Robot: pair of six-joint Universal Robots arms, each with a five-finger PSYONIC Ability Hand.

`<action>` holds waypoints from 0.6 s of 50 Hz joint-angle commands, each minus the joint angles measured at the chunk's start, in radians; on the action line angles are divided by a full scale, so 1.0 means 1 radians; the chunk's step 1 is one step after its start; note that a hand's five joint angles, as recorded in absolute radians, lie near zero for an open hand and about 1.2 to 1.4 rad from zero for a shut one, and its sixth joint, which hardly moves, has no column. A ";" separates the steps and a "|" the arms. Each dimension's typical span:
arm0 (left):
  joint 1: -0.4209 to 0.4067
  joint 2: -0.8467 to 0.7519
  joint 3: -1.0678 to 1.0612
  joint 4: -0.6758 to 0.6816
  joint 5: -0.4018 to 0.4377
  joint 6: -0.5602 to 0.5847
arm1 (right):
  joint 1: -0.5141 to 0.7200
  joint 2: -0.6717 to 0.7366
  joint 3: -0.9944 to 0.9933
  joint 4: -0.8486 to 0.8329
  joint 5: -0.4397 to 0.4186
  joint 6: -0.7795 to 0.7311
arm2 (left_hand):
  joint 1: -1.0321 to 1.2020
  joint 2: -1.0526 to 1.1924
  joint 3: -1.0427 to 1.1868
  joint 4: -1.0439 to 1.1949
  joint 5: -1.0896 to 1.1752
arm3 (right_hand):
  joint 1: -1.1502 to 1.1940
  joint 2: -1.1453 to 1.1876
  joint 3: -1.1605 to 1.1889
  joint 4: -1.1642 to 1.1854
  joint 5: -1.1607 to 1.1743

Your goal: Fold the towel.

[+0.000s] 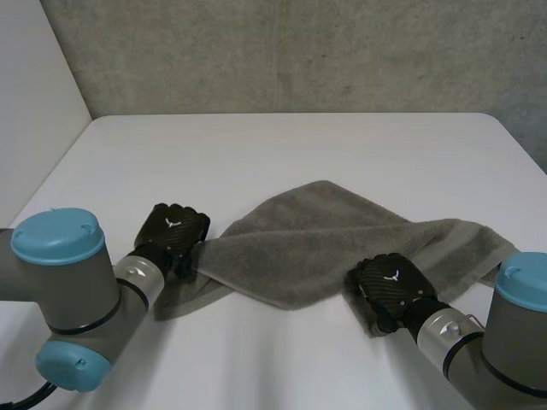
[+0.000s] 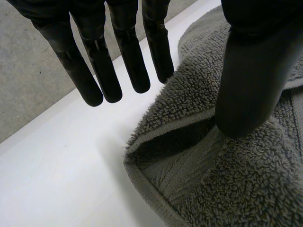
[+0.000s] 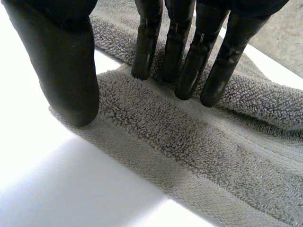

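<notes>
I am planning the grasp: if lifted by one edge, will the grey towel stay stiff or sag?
Probably sag: the towel lies in soft folds on the table. Its looped pile looks rough, so it likely grips rather than slips.

We see 1 towel, grey terry w/ a thick looped pile and a flat woven band beside its hemmed edges. It lies loose and rumpled, not flat, on the near half of the white table, stretched crosswise. Its mid part spreads wide, w/ a rounded bulge toward the far side. Toward the robot's right it's gathered into a thick lengthwise fold. At the robot's left end, in the left wrist view, the corner is doubled: 2 layers, the upper raised off the lower, a dark pocket btw them. In the right wrist view the band runs along the near edge, flat on the table.
</notes>
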 commanded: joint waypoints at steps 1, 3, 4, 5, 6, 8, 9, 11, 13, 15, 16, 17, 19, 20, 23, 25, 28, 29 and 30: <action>-0.001 0.000 0.000 0.000 0.000 0.000 | -0.002 0.000 -0.001 0.000 0.000 0.002 | -0.093 -0.091 -0.093 -0.090 -0.266 | 0.321 0.330 0.318 0.320 0.314; -0.001 0.000 0.000 0.000 0.002 -0.001 | -0.002 0.000 -0.001 -0.001 0.000 0.000 | -0.096 -0.094 -0.096 -0.093 -0.269 | 0.514 0.523 0.510 0.513 0.507; -0.001 0.000 0.000 0.000 0.002 -0.001 | -0.002 0.000 -0.001 -0.001 0.000 0.002 | -0.096 -0.094 -0.096 -0.093 -0.269 | 0.659 0.668 0.656 0.658 0.652; -0.001 0.000 -0.001 0.000 0.000 0.000 | -0.002 0.000 -0.001 -0.001 0.000 0.002 | -0.096 -0.094 -0.096 -0.093 -0.269 | 0.700 0.709 0.697 0.699 0.693; -0.001 0.000 -0.002 0.000 0.000 0.000 | -0.002 0.000 -0.001 -0.001 0.000 0.002 | -0.096 -0.094 -0.096 -0.093 -0.269 | 0.701 0.709 0.697 0.700 0.693; -0.001 0.000 0.000 0.000 0.000 0.000 | -0.003 0.000 -0.001 -0.001 0.000 0.005 | -0.096 -0.094 -0.096 -0.093 -0.269 | 0.701 0.709 0.697 0.700 0.693; -0.001 0.000 0.000 0.000 0.000 0.000 | -0.005 0.000 -0.001 -0.001 0.000 0.009 | -0.096 -0.094 -0.096 -0.093 -0.269 | 0.701 0.709 0.697 0.700 0.693; -0.001 0.000 0.000 0.000 0.000 0.000 | -0.006 0.000 -0.001 -0.001 0.000 0.017 | -0.096 -0.094 -0.096 -0.093 -0.269 | 0.701 0.709 0.697 0.700 0.693; -0.001 0.000 0.000 0.000 0.000 0.000 | -0.012 0.000 -0.001 -0.001 -0.001 0.028 | -0.096 -0.094 -0.096 -0.093 -0.269 | 0.701 0.709 0.697 0.700 0.693; -0.001 0.000 0.000 0.000 0.000 0.000 | -0.012 -0.002 -0.001 -0.001 -0.001 0.032 | -0.099 -0.097 -0.099 -0.096 -0.272 | 0.701 0.709 0.697 0.700 0.693; -0.001 0.000 0.000 0.000 0.000 0.000 | -0.014 -0.006 -0.002 -0.001 -0.001 0.038 | -0.099 -0.097 -0.099 -0.096 -0.272 | 0.701 0.709 0.697 0.700 0.693; -0.001 0.000 -0.001 0.000 0.000 0.000 | -0.014 -0.006 -0.002 -0.001 -0.001 0.038 | -0.105 -0.103 -0.105 -0.102 -0.278 | 0.701 0.709 0.697 0.700 0.693; -0.001 0.000 -0.002 0.000 0.000 -0.001 | -0.015 -0.012 -0.002 0.000 -0.001 0.043 | -0.105 -0.103 -0.105 -0.102 -0.278 | 0.701 0.709 0.697 0.700 0.693; -0.001 0.002 -0.002 0.000 0.000 0.000 | -0.018 -0.021 -0.004 0.002 -0.001 0.043 | -0.105 -0.103 -0.105 -0.102 -0.278 | 0.701 0.709 0.697 0.700 0.693; -0.001 0.000 -0.002 0.000 0.000 -0.001 | -0.025 -0.080 -0.011 0.008 0.005 0.049 | -0.105 -0.103 -0.105 -0.102 -0.278 | 0.701 0.709 0.697 0.700 0.693; -0.001 0.000 -0.002 0.000 0.002 0.000 | -0.035 -0.129 -0.013 0.009 0.005 0.058 | -0.108 -0.106 -0.108 -0.105 -0.281 | 0.701 0.709 0.697 0.700 0.693; -0.001 0.000 -0.002 0.000 0.000 0.000 | -0.098 -0.239 -0.013 0.009 0.002 0.094 | -0.137 -0.135 -0.137 -0.134 -0.310 | 0.701 0.709 0.697 0.700 0.693; -0.003 -0.002 -0.002 0.000 0.002 0.000 | -0.147 -0.277 -0.013 0.009 -0.001 0.116 | -0.158 -0.156 -0.157 -0.155 -0.331 | 0.701 0.709 0.697 0.700 0.693; -0.003 -0.002 -0.002 0.000 0.002 0.000 | -0.193 -0.305 -0.013 0.013 -0.004 0.141 | -0.158 -0.156 -0.158 -0.155 -0.331 | 0.701 0.709 0.697 0.700 0.693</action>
